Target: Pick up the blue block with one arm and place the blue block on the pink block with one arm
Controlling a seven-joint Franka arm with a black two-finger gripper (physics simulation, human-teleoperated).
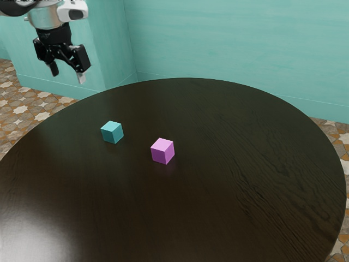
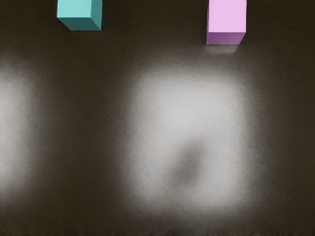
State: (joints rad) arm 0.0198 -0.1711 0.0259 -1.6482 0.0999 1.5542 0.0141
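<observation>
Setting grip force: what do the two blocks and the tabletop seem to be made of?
Blue block: matte, uniform teal faces, possibly plastic or painted wood. Pink block: same flat, matte look. Table: dark wood by its visible grain, with a glossy sheen that reflects light.

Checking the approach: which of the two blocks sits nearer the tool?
The blue block, toward the exterior view's left; the pink block lies farther from the tool.

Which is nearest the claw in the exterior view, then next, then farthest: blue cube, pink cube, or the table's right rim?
1. Small blue cube, exterior view's left, closest to the black claw.
2. Small pink cube, mid-table.
3. Round dark wooden table's rim, exterior view's right.
</observation>
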